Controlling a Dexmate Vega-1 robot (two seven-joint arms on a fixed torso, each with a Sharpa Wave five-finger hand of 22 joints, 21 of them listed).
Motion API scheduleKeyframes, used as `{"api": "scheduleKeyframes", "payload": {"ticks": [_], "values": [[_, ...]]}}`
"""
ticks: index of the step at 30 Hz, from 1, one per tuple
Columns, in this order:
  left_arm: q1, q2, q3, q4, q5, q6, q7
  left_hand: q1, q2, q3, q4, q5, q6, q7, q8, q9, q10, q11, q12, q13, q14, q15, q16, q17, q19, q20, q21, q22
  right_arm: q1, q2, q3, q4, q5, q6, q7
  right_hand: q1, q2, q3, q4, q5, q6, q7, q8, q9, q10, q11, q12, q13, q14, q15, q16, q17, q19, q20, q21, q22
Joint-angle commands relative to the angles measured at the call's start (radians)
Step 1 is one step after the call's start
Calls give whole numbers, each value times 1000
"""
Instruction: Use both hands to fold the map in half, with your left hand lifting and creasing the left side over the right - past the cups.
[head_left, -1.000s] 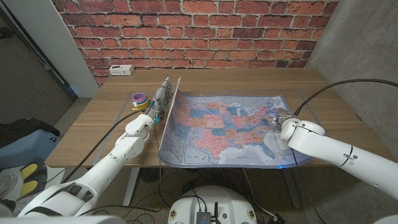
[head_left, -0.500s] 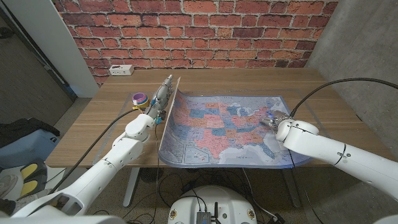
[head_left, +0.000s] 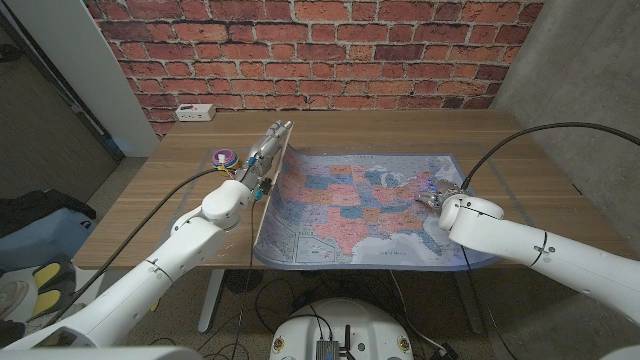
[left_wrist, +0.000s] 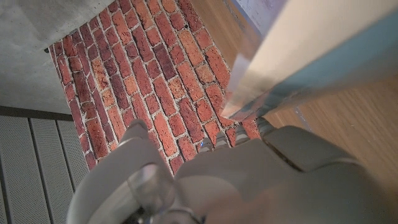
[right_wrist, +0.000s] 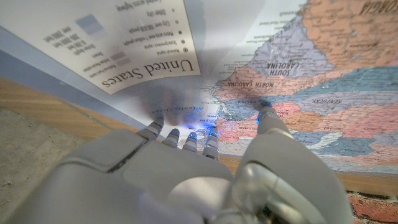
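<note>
Just left of the map (head_left: 370, 205), the cups (head_left: 225, 158) are standing on the table (head_left: 150, 200). The left hand (head_left: 262, 160) is resting open against the map's left edge, holding it upright. The right hand (head_left: 437, 193) is pressing fingertips (right_wrist: 206, 142) on the map's right part, fingers slightly apart.

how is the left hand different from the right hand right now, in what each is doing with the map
The left hand rests open against the map's left edge and holds it lifted upright off the table; the right hand presses down on the map's right part, which lies flat. The left hand sits beside the cups; the right hand is at the far side from them. Both touch the same map.
</note>
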Motion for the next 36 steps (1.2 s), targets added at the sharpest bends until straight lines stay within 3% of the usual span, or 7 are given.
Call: {"api": "scheduleKeyframes", "payload": {"ticks": [1,6,13,16,22,31,36], "values": [[79,2,-11,-193,50,193,192,30,20,16,-15,-10,-458,15,4,3,-393,21,4,6,-419,17,1,4,-397,17,-3,5,-18,-10,3,-15,-4,7,-16,17,2,1,-10,0,-9,0,7,1,-7,-4,5,2,-96,8,8,2,8,4,4,3],[123,-37,-15,-240,75,223,292,46,39,29,-23,-19,-479,19,3,3,-409,30,5,9,-436,22,3,5,-430,21,-2,6,-25,-24,8,-26,-5,18,-14,22,2,2,-13,1,-8,0,8,1,-6,-5,7,2,-93,7,10,2,9,5,4,3],[162,-32,-34,-308,51,293,315,64,61,46,-30,-25,-492,35,4,4,-415,50,8,11,-445,37,6,5,-446,23,3,7,-15,-36,-7,-34,-17,20,-1,29,1,4,-18,1,-7,0,9,1,-5,-4,8,2,-93,7,10,2,11,4,5,3],[174,-25,-46,-340,23,334,315,94,92,77,-40,-17,-501,54,7,4,-433,70,8,13,-460,55,7,6,-459,22,7,7,-3,-37,-21,-33,-26,20,10,31,1,4,-20,1,-7,-1,10,1,-5,-4,9,2,-93,7,11,2,11,4,5,3],[182,-2,-58,-421,-7,471,348,145,109,128,-55,-1,-518,74,7,6,-469,109,6,15,-493,59,4,6,-478,22,10,7,9,-35,-33,-25,-37,31,24,35,2,5,-22,2,-7,-1,10,1,-5,-4,9,2,-93,5,11,1,12,4,5,3],[187,-11,-70,-467,-48,604,411,207,118,199,-65,28,-527,85,6,7,-490,123,8,16,-506,59,6,5,-487,21,15,7,34,-25,-61,-10,-63,40,47,42,3,7,-26,3,-6,-1,11,1,-6,-5,10,2,-93,5,11,1,12,4,4,3],[148,-27,-69,-488,-105,767,452,234,119,231,-67,40,-535,82,2,7,-506,123,5,17,-514,59,4,5,-486,21,19,7,47,-19,-71,-1,-73,41,61,45,3,8,-28,3,-2,-1,13,1,-6,-5,11,2,-93,6,11,1,12,4,4,3]]}}
